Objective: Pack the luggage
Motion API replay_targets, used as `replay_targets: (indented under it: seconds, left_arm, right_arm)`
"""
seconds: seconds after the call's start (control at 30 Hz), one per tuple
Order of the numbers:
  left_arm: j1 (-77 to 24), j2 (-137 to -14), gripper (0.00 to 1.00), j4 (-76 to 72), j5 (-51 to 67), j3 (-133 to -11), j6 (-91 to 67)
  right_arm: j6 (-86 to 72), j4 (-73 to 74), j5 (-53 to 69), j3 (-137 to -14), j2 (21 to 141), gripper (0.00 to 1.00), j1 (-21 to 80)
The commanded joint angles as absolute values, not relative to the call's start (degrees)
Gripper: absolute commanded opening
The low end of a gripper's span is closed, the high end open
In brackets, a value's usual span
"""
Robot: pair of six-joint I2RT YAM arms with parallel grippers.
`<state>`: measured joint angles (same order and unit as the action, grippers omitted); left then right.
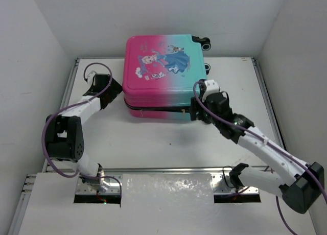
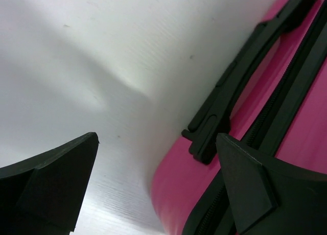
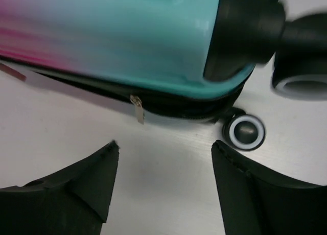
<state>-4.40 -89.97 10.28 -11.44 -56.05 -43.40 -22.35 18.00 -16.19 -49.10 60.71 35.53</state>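
Top external view: you are seeing luggage [image 1: 162, 76] lying flat, lid shut, at middle-far part of table [image 1: 153, 143], princess picture facing up, wheels pointing right. Left gripper [image 1: 115, 89] is hovering just beside pink left side; left wrist view is showing you jaws spread, gripping nothing, black handle [image 2: 245, 76] ahead. Right gripper [image 1: 195, 108] is sitting at teal near-right corner; right wrist view is showing you jaws spread, holding nothing, zipper pull [image 3: 137, 108] and small wheel [image 3: 246, 132] lying beyond fingertips.
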Motion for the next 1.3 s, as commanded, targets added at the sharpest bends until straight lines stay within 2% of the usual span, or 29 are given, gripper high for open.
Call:
replay_targets:
  seconds: [0.0, 0.13, 0.27, 0.43, 0.53, 0.67, 0.73, 0.83, 1.07, 1.27]
  left_arm:
    - [-6.9, -89.4, 1.0, 6.0, -0.8, -58.3, -41.3]
    - [-6.9, -90.9, 1.0, 6.7, -0.7, -58.6, -40.3]
    - [-6.9, -91.0, 1.0, 7.9, -0.3, -58.1, -41.1]
    - [-6.8, -89.9, 1.0, 8.8, -1.9, -58.0, -40.2]
    - [-6.8, -90.3, 1.0, 8.7, -1.9, -57.7, -40.3]
    - [-6.8, -91.0, 1.0, 8.4, -2.2, -57.3, -40.4]
    - [-6.8, -91.1, 1.0, 8.6, -2.7, -57.3, -40.3]
    - [-6.7, -91.1, 1.0, 8.9, -3.2, -57.4, -40.4]
    - [-6.2, -91.0, 1.0, 8.9, -3.3, -57.7, -41.1]
    - [-5.7, -90.9, 1.0, 9.0, -3.2, -58.1, -41.5]
  right_arm:
    - [-29.5, 6.9, -17.7, -39.2, 60.1, 0.68, 36.6]
    - [-30.2, 0.5, -18.6, -36.1, 64.5, 0.66, 40.3]
    - [-29.5, -5.4, -18.0, -38.6, 72.5, 0.64, 40.3]
    - [-30.2, -7.9, -23.4, -40.2, 77.7, 0.63, 40.4]
    - [-30.1, -9.5, -24.9, -41.7, 80.8, 0.58, 40.5]
    - [-30.1, -14.2, -25.0, -41.3, 82.5, 0.31, 40.4]
    - [-29.6, -15.8, -25.7, -41.3, 83.1, 0.24, 40.4]
    - [-28.8, -16.5, -29.2, -40.0, 82.9, 0.01, 40.4]
    - [-24.9, -18.8, -37.8, -32.6, 77.7, 0.0, 39.5]
    - [-20.1, -21.5, -35.3, -27.4, 75.1, 0.0, 34.8]
